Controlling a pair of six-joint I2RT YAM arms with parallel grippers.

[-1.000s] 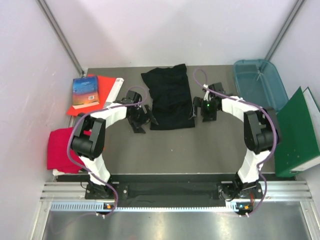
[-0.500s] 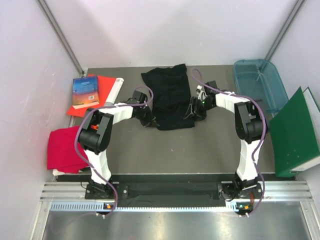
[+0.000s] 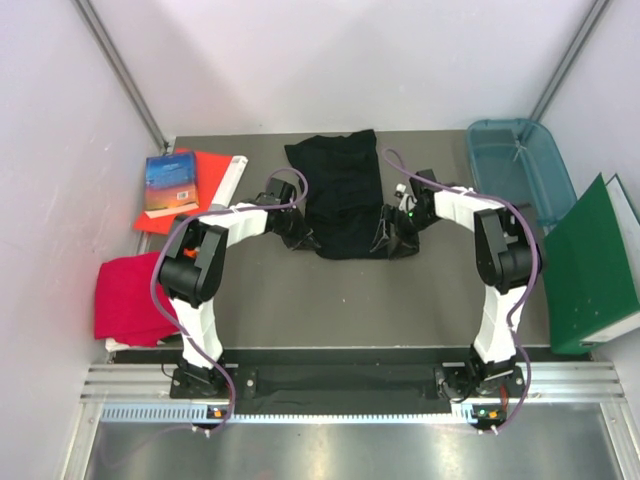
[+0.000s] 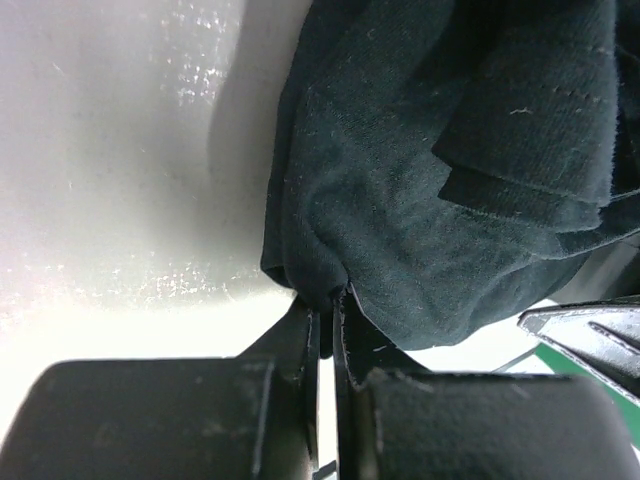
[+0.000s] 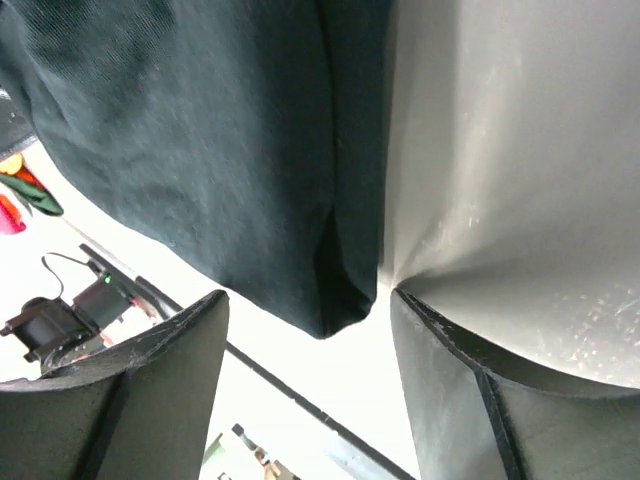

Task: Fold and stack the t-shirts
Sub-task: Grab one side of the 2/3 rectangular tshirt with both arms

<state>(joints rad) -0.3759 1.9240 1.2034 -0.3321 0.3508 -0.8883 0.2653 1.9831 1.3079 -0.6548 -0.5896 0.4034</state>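
Observation:
The black t-shirt (image 3: 340,195) lies partly folded at the middle back of the table. My left gripper (image 3: 303,238) is at its near left corner and is shut on a pinch of the black cloth (image 4: 400,200), which bunches right above the closed fingertips (image 4: 305,325). My right gripper (image 3: 386,238) stands open at the near right corner. That corner of the black t-shirt (image 5: 200,150) hangs between its spread fingers (image 5: 440,360) without touching either. The crimson-pink t-shirt (image 3: 125,295) lies folded at the table's left edge, apart from both grippers.
A blue book (image 3: 168,182) rests on a flat red sheet (image 3: 210,180) at the back left. A teal plastic bin (image 3: 515,165) stands at the back right. A green binder (image 3: 595,265) leans at the right edge.
Both arms reached in from beside the black shirt to its near corners. The left gripper closed on the left corner. The right gripper's fingers now straddle the right corner.

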